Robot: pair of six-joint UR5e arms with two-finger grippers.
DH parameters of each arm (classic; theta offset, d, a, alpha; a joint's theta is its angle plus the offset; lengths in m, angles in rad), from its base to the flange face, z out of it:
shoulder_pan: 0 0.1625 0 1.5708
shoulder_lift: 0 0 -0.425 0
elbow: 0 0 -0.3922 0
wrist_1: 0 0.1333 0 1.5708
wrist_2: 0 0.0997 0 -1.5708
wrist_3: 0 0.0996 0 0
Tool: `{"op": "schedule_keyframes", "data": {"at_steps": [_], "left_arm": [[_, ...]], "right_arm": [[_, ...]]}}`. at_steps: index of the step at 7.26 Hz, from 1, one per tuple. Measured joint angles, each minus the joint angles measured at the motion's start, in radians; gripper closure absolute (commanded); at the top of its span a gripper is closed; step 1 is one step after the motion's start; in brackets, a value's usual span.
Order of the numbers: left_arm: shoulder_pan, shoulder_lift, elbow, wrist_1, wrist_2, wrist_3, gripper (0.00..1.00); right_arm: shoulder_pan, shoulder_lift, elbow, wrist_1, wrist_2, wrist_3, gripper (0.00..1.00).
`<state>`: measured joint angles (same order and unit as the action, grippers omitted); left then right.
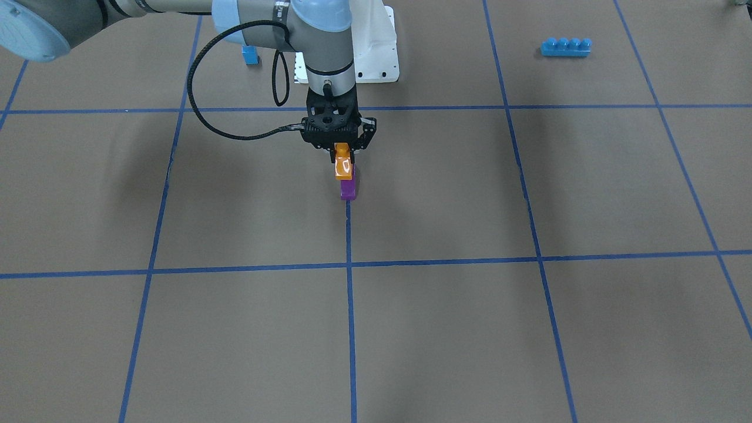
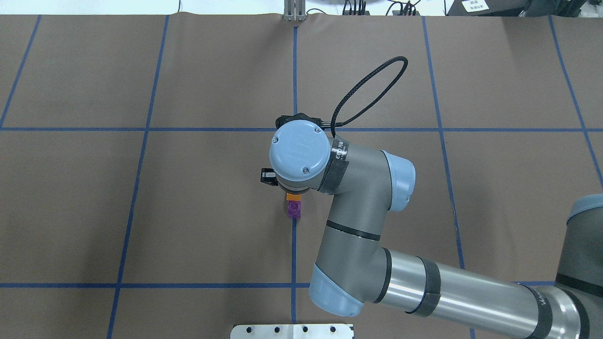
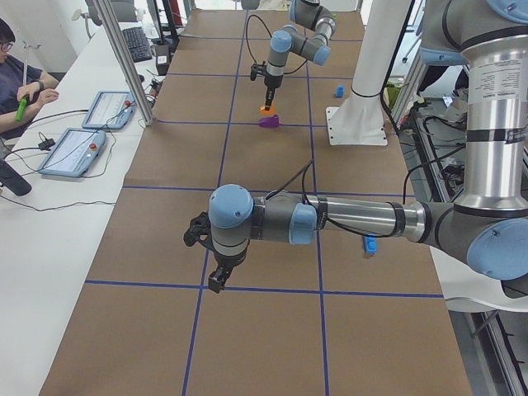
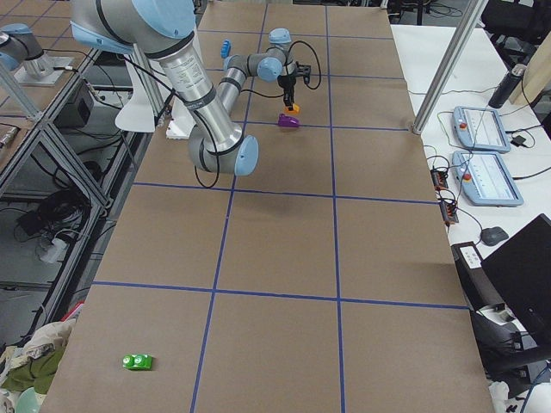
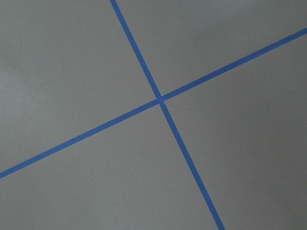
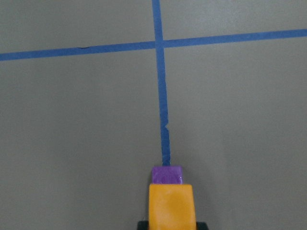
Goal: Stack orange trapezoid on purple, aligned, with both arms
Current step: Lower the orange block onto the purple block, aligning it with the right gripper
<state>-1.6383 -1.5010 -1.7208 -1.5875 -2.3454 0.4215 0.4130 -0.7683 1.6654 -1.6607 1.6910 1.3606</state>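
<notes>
Orange trapezoid [image 6: 171, 206]: clamped in the right tool [image 1: 343, 156], hanging close over the purple [image 1: 348, 189]
Purple: resting on the counter [image 1: 247, 205], astride a blue tape line [image 1: 349, 247]
Left tool [image 3: 216, 282]: well apart from both blocks; its spread cannot be told

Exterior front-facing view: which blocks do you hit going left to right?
Small blue single-stud block → orange trapezoid in the right gripper → blue four-stud brick. Purple block overlaps the orange, so skipped.
</notes>
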Motion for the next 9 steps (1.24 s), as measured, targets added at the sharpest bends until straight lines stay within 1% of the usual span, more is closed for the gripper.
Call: {"op": "schedule_keyframes", "data": {"at_steps": [9], "left_arm": [[0.0, 0.001, 0.0, 0.0, 0.0, -0.003, 0.0]], "right_arm": [[-0.024, -0.009, -0.008, -0.002, -0.013, -0.011, 1.0]]}}
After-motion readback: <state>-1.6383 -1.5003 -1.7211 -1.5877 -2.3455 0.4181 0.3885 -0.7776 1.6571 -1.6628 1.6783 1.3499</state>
